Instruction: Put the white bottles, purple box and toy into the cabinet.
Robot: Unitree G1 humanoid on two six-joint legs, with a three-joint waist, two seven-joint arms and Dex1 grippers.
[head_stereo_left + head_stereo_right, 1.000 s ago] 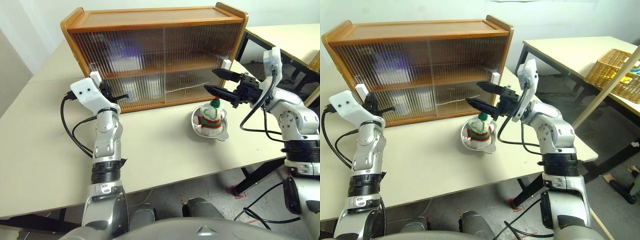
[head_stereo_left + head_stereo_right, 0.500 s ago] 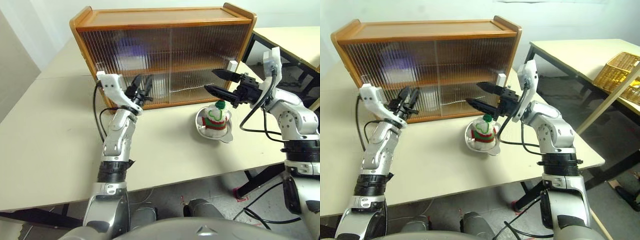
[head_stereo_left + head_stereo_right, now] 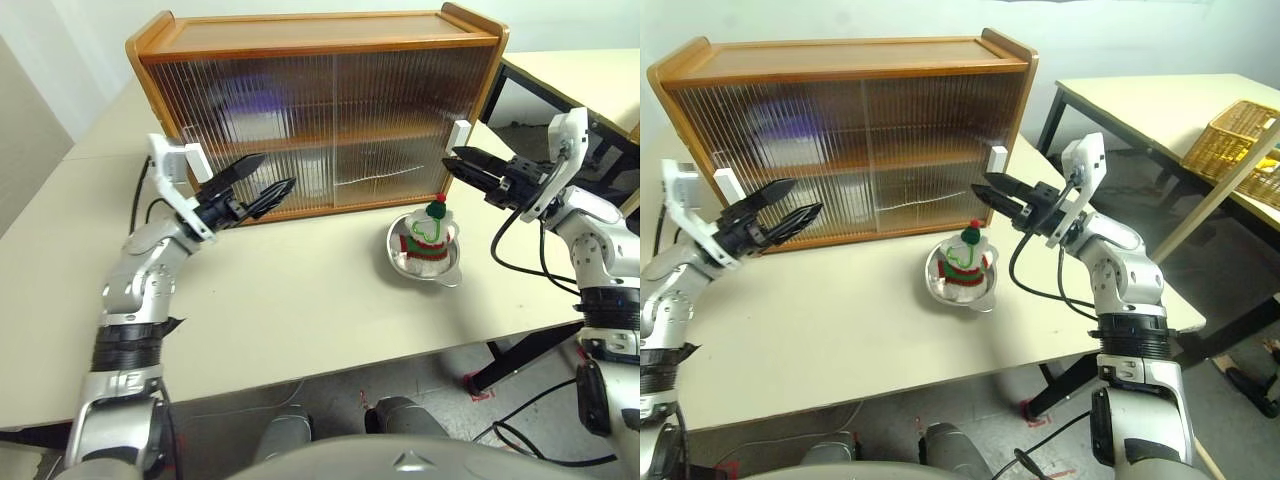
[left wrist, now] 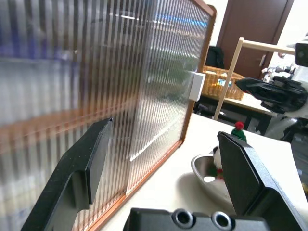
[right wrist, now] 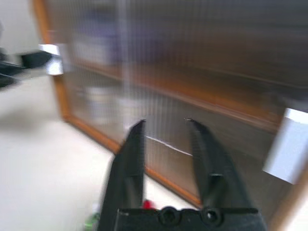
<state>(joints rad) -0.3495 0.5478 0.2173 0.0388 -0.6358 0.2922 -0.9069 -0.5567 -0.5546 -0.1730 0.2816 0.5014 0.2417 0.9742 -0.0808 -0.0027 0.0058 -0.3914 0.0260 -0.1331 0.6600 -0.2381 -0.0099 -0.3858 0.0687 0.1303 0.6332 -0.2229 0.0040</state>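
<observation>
The cabinet [image 3: 320, 35] stands at the back of the table with both ribbed sliding doors drawn across. A purple blur [image 3: 262, 100] shows through the upper left door, probably the purple box. The white bottles are hidden behind the doors. The toy [image 3: 428, 235] sits in a round steel bowl [image 3: 447, 276] in front of the cabinet's right end. My left gripper [image 3: 277, 171] is open and empty, held off the lower left door and aimed along the cabinet front. My right gripper [image 3: 451, 160] hovers just below the right white handle [image 3: 460, 135], its fingers [image 5: 132, 159] narrowly apart with nothing between them.
The left door's white handle [image 3: 725, 185] is near my left gripper. A second table [image 3: 1140, 100] stands to the right with a wicker basket [image 3: 1230, 140], and a wooden pole [image 3: 1225, 165] leans in front of it. The table's front edge runs close below the bowl.
My left gripper has opened and swung away from the left handle to point rightward along the cabinet. My right gripper has narrowed and drawn back to the right, off the toy.
</observation>
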